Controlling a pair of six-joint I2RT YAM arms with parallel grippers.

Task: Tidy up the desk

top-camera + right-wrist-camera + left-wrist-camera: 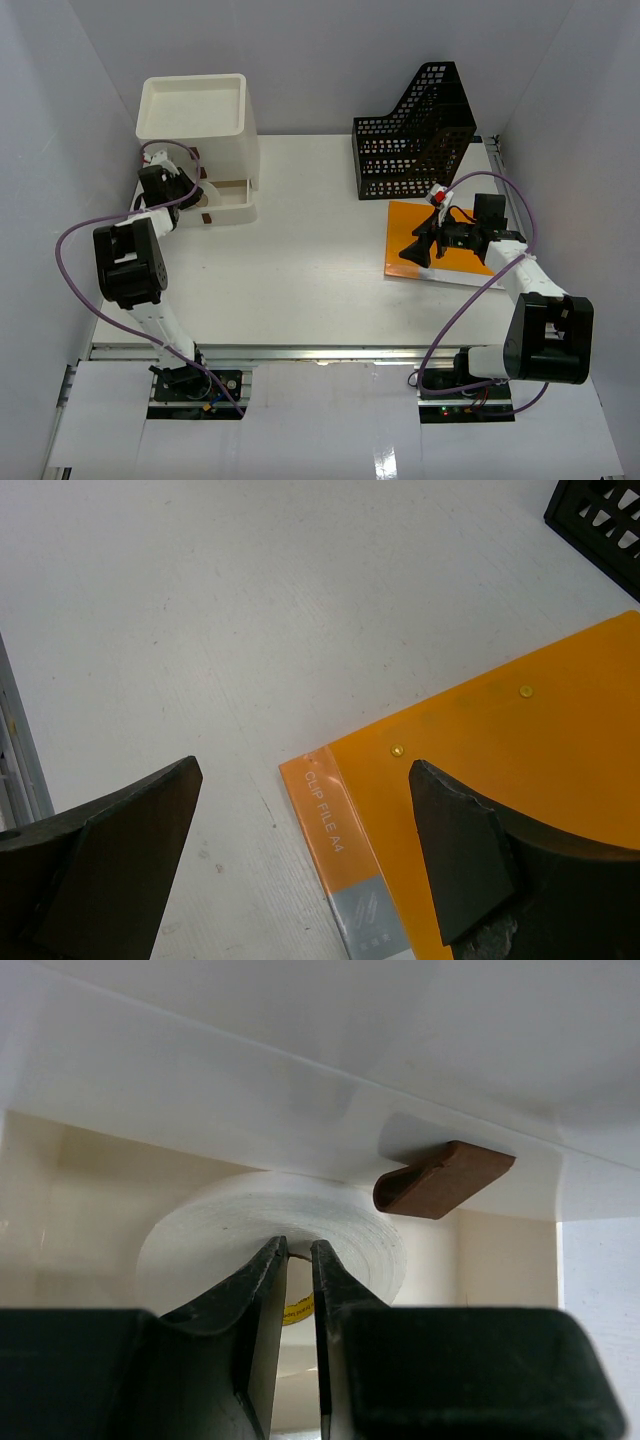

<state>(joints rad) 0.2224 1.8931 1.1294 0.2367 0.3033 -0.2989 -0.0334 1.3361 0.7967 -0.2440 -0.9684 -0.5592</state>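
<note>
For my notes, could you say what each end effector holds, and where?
Left end effector seemingly pinches the tape roll at its core; right end effector holds nothing.

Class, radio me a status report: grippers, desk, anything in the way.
Left gripper shut on tape roll in open drawer. Right gripper open over orange clip file on desk. Nothing in the way.

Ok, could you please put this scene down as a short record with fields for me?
left gripper: shut on the wall of the white tape roll, at the open bottom drawer of the drawer box
brown handle: on the drawer front just above the roll
right gripper: open, over a corner of the orange clip file
clip file: flat on the desk, right side
file holder: black mesh, upright behind the clip file
</note>
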